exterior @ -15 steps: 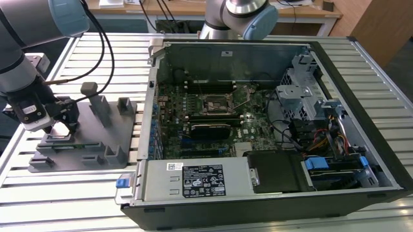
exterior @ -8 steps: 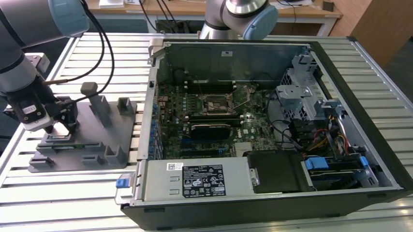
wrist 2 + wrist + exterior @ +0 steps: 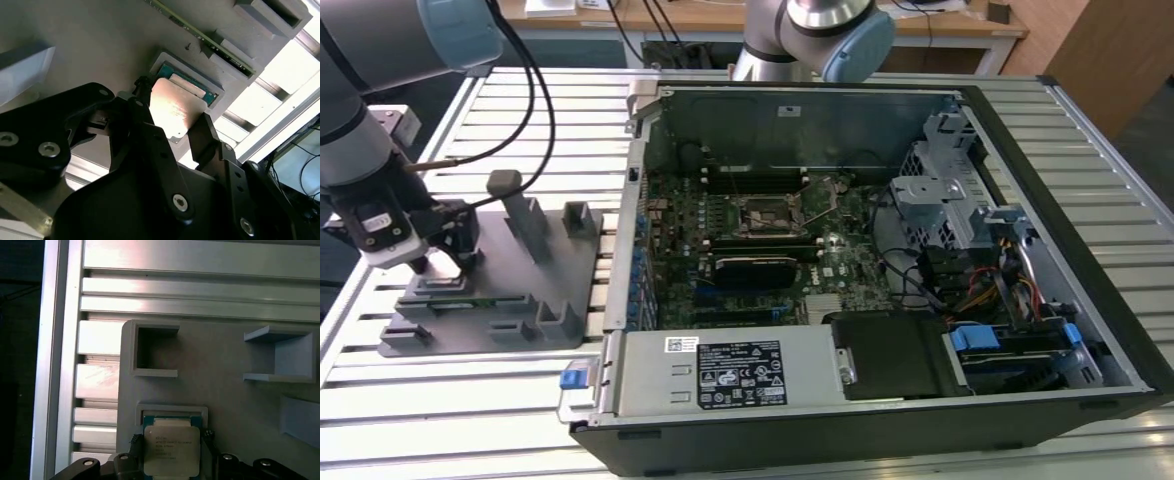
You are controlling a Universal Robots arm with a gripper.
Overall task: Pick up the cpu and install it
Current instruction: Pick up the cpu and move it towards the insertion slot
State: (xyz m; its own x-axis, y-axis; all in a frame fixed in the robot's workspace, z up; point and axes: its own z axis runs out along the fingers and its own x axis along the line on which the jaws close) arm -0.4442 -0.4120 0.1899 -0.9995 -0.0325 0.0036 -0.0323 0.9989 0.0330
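Observation:
The cpu [image 3: 172, 452], a flat square chip with a pale silvery top, sits between my gripper's [image 3: 171, 439] two black fingers. In the second wrist view the fingers [image 3: 202, 134] press on opposite edges of the cpu [image 3: 172, 107], so the gripper [image 3: 171, 114] is shut on it. The chip is just over its grey pocket [image 3: 172, 415] in the grey fixture tray [image 3: 225, 405]. In the exterior view my gripper [image 3: 434, 262] stands low over that tray [image 3: 520, 300] on the exterior view's left. The motherboard socket [image 3: 767, 212] lies inside the open computer case.
The open computer case [image 3: 881, 250] takes up the middle and right of the slatted metal table [image 3: 454, 400]. The tray carries upright grey posts [image 3: 520, 215] and a memory stick [image 3: 200, 32] in a slot. A second arm's base [image 3: 814, 30] stands behind the case.

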